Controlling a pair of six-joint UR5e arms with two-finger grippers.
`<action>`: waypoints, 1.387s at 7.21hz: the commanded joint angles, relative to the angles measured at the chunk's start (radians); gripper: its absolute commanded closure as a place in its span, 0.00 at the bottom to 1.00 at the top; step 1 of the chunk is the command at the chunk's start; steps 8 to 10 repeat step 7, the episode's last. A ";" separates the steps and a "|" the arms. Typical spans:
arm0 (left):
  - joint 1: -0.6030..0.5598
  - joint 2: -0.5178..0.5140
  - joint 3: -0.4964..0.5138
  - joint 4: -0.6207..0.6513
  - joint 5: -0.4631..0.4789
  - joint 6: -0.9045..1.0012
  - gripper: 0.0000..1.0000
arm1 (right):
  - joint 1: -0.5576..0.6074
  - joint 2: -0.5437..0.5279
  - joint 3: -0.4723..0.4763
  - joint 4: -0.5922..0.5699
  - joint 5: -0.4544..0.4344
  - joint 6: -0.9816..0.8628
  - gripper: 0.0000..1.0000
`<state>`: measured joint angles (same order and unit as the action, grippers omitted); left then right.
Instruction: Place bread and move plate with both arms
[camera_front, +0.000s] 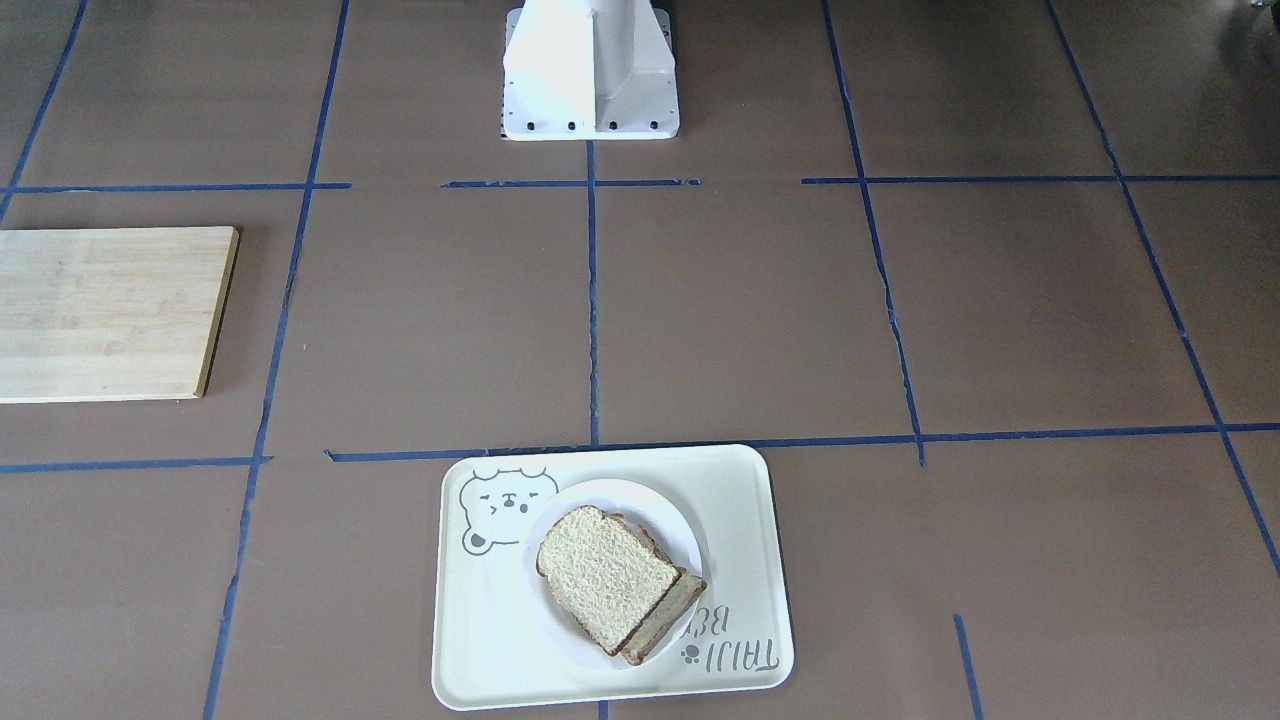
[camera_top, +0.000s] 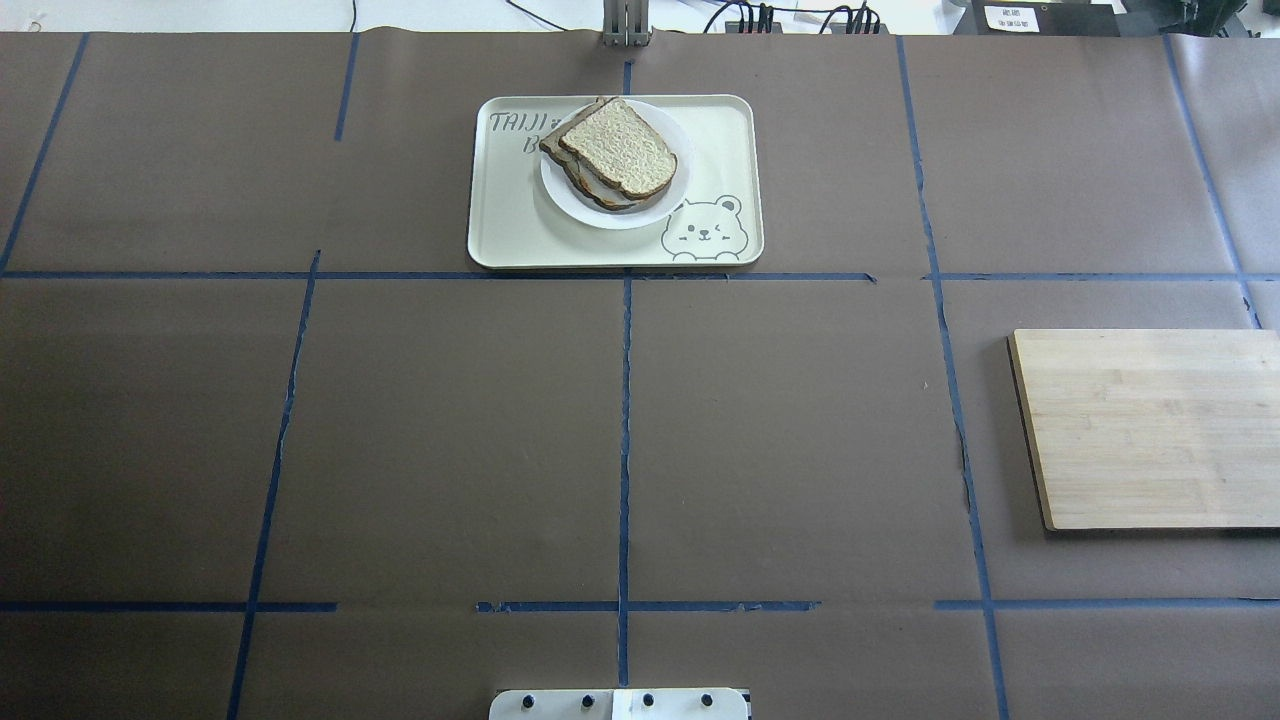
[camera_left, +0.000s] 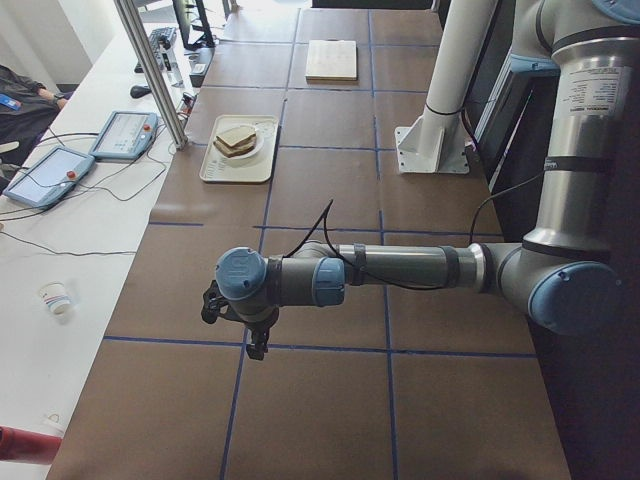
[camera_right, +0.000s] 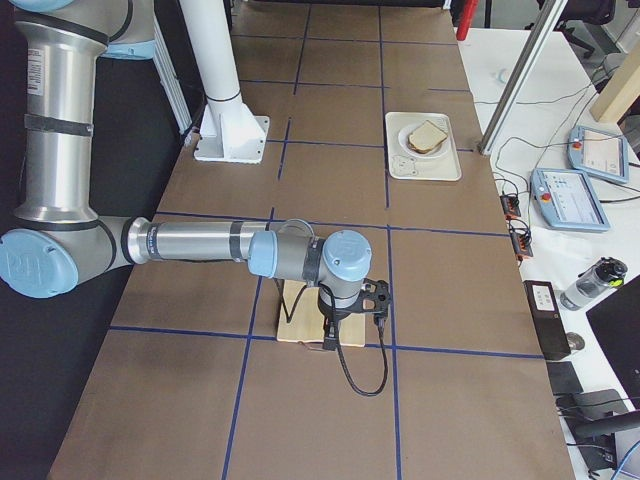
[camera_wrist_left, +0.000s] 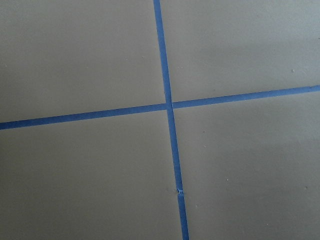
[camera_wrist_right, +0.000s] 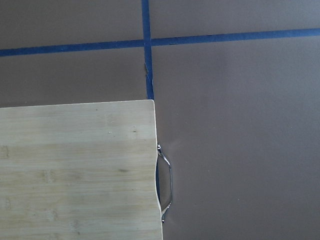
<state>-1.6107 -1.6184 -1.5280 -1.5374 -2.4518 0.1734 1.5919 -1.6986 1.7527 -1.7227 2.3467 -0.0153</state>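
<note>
At 6 o'clock in the front view, the bread (camera_front: 605, 578) tops a second slice on the plate (camera_front: 662, 508), inside the bear tray (camera_front: 745, 560): placing looks done, the plate's move undecidable. Overhead, a board (camera_top: 1150, 430) lies at 3 o'clock. Only the side views show the left claw (camera_left: 250, 335) and right claw (camera_right: 330, 335), well apart from the plate; open or closed cannot be told. Right wrist view: board corner.

left arm (camera_left: 400, 268) and right arm (camera_right: 195, 242) extend horizontally.
</note>
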 joint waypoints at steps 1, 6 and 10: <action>0.000 0.000 0.000 -0.001 0.002 0.000 0.00 | 0.002 0.000 0.001 0.000 0.000 0.000 0.00; 0.002 0.000 0.003 -0.001 0.002 0.000 0.00 | 0.003 0.010 0.002 0.000 0.000 0.002 0.00; 0.002 -0.002 0.003 -0.001 0.002 0.000 0.00 | 0.005 0.017 0.001 0.000 -0.001 0.002 0.00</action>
